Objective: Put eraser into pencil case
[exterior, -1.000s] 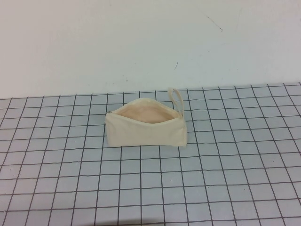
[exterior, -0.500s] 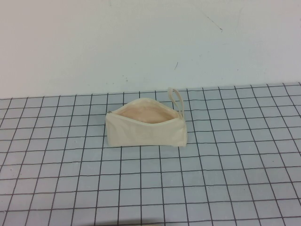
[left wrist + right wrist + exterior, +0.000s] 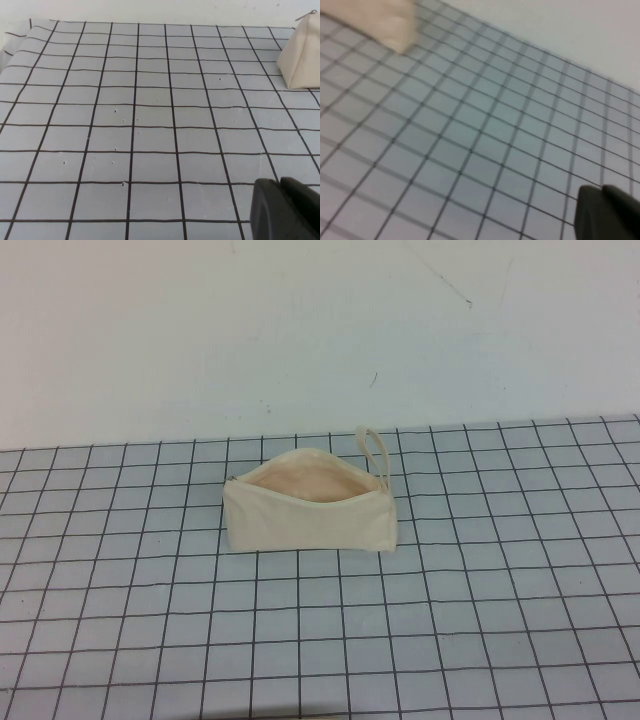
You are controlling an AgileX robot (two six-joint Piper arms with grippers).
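Where the pale grey mat (image 3: 480,620) ruled with a black square grid covers the table, it runs back to a plain off-white wall (image 3: 300,330) marked by a few thin dark scratches. No lettering, label or brand can be read anywhere.

Neither arm appears in the high view. From the left wrist camera, only a dark, rounded part of the left gripper (image 3: 285,210) shows at the corner of the frame, hanging well above the bare mat; whether its fingers are spread or closed cannot be told, and nothing is seen in its hold. Well ahead of that gripper, at the far edge of its camera's view, stands one triangular end of the cream canvas pencil case (image 3: 302,55).

In the high view the pencil case (image 3: 310,520) sits upright on the mat about mid-table, a wedge-shaped zip pouch with its mouth open upward, showing a pale peach lining. A small loop strap (image 3: 375,452) stands up from its right end. The fabric is plain and unprinted.

From the right wrist camera, a dark part of the right gripper (image 3: 607,212) shows at the frame's corner, also over bare mat; its opening cannot be judged. The pencil case (image 3: 385,22) lies well away from it, blurred.

No eraser can be made out in any view.
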